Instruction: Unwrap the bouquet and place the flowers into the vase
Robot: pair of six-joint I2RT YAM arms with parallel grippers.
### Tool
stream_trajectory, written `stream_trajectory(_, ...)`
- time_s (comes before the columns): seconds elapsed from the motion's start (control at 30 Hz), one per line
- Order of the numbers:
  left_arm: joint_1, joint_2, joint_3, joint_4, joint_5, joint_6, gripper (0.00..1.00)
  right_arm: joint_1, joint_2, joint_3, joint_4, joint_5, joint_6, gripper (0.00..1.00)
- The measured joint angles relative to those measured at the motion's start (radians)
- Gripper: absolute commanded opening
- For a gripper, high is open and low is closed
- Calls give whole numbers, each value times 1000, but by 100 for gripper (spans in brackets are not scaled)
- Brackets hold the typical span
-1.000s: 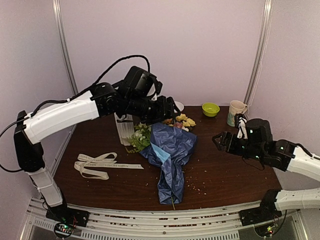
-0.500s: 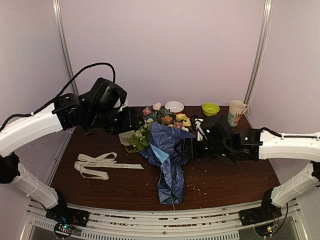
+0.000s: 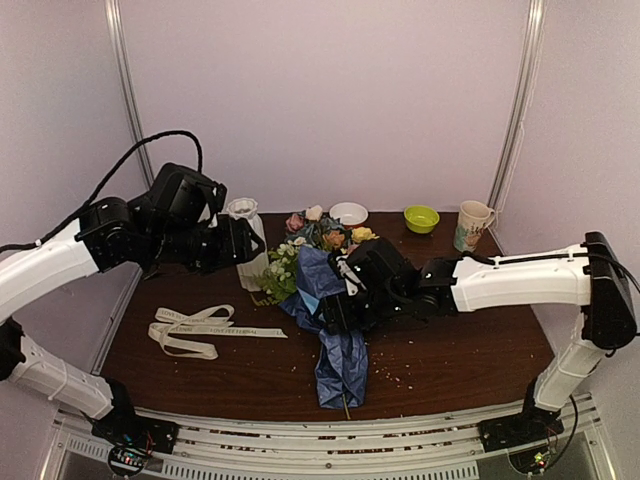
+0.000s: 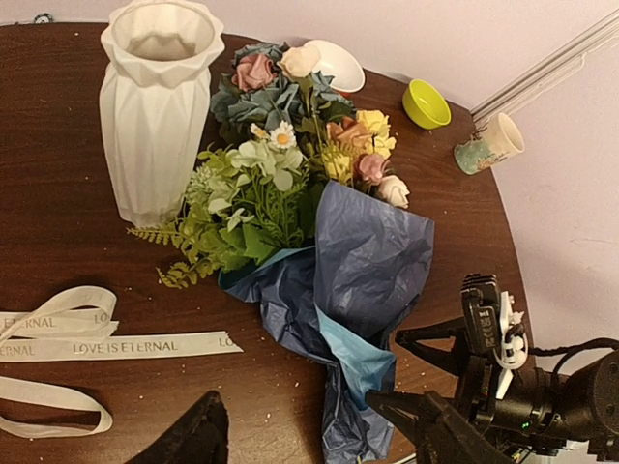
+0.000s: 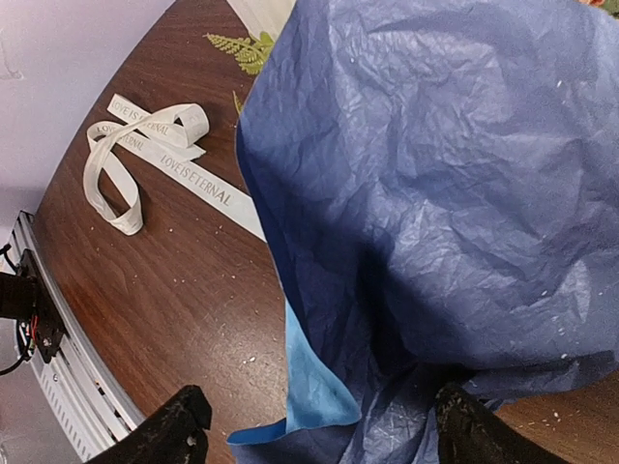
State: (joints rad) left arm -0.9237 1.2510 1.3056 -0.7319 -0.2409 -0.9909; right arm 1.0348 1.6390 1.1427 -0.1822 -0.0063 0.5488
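Stems lie hidden inside the bouquet (image 4: 363, 251); the right gripper (image 5: 319, 391), jaws wide, has reached it, and the left gripper (image 4: 290, 398), wide too, has retreated leftward.

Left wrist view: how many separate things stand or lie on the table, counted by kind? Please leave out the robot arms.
vase: 1
bowls (white bowl, green bowl): 2
mug: 1
bouquet: 1
cream ribbon: 1
Total: 6
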Motion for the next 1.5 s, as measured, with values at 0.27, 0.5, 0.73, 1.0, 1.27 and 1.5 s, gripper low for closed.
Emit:
stream_trajectory(0.27,0,-35,-27,-5,-2,-11,65,0,51,7,6,-41,-6,27)
stream_trajectory(0.5,0,-35,-27,-5,1,-12,62,0,68,45,-6,-55,0,0)
stream_trajectory(0.73,0,21,-5,-7,32,11,61,1,-69,37,-132,79,43,0)
stream_trajectory(1.0,-22,240,114,3,90,79,62,-33,-460,-282,-209,269,268,0)
stream_trajectory(1.27,-56,544,326,20,157,144,71,-89,-572,-477,-292,305,425,0)
stream_trajectory(1.5,-77,832,603,-27,174,151,78,-125,-622,-571,-291,290,461,0)
